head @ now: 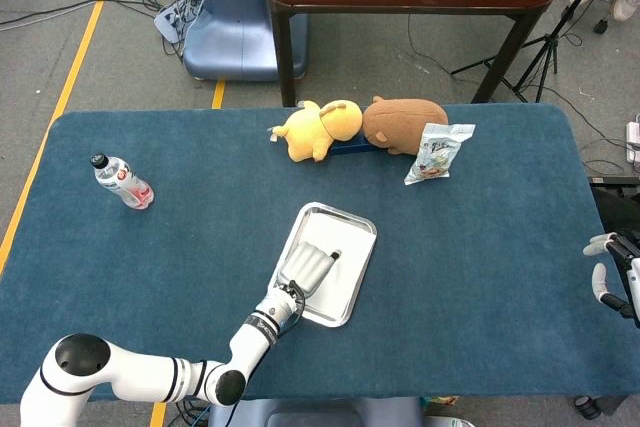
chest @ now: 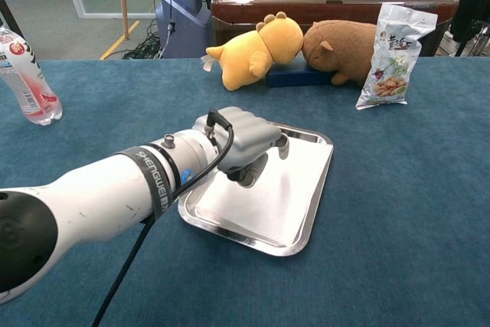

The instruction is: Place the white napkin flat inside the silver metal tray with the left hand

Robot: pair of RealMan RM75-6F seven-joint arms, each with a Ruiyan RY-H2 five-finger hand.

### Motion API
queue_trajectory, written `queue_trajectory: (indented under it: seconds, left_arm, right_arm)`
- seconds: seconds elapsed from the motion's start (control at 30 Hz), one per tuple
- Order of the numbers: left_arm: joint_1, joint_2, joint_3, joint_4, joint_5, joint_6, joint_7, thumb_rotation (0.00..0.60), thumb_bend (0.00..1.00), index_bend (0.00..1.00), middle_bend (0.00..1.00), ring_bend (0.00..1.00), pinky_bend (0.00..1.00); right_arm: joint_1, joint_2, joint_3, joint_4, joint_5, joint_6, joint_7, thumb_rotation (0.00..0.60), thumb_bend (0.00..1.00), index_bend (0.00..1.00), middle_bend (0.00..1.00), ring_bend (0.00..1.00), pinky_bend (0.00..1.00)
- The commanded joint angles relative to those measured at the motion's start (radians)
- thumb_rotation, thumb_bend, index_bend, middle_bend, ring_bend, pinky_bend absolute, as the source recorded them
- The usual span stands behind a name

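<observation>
Fingers (chest: 256,137) of the left hand (chest: 239,142) are curling in over the silver metal tray (chest: 306,216), where the white napkin is seemingly lying flat already, leaving only withdrawal.

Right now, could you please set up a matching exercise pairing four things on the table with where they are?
Things:
1. water bottle
2. snack bag
3. yellow plush toy
4. left hand

Places:
A. over the silver tray
B. leaning against the brown plush toy, on its right in the picture
C. lying alone near the table's left edge in the picture
D. at the far side of the table, on the brown plush toy's left in the picture

Pairs: 1-C, 2-B, 3-D, 4-A
</observation>
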Motion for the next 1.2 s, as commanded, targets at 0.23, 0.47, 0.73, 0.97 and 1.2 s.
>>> queue_trajectory:
  seconds: [0.23, 0.47, 0.73, 0.97, 1.2]
  left_arm:
    - [-0.004, -0.015, 0.015, 0.028, -0.036, 0.008, 0.005, 0.600, 0.85, 0.23, 1.00, 0.87, 0.90]
    - [-0.010, -0.023, 0.013, 0.039, -0.062, 0.018, 0.013, 0.600, 0.85, 0.23, 1.00, 0.87, 0.90]
    - [-0.014, -0.026, 0.011, 0.047, -0.092, 0.027, 0.024, 0.600, 0.85, 0.23, 1.00, 0.87, 0.90]
    - [-0.017, -0.029, 0.013, 0.050, -0.108, 0.029, 0.029, 0.600, 0.85, 0.23, 1.00, 0.87, 0.90]
    - [-0.019, -0.035, 0.026, 0.066, -0.099, 0.040, 0.037, 0.600, 0.85, 0.23, 1.00, 0.87, 0.90]
  right_arm:
    - [0.000, 0.001, 0.000, 0.000, 0.002, -0.001, 0.000, 0.600, 0.61, 0.43, 0.35, 0.18, 0.29]
    - [0.000, 0.003, -0.001, -0.002, 0.004, -0.002, -0.003, 0.600, 0.61, 0.43, 0.35, 0.18, 0.29]
    - [-0.001, 0.004, 0.000, -0.001, 0.005, -0.002, 0.000, 0.600, 0.61, 0.43, 0.35, 0.18, 0.29]
    - [-0.001, 0.004, -0.001, -0.001, 0.006, -0.003, -0.001, 0.600, 0.61, 0.43, 0.35, 0.18, 0.29]
    - [-0.002, 0.003, 0.000, 0.001, 0.004, 0.000, 0.002, 0.600, 0.61, 0.43, 0.35, 0.18, 0.29]
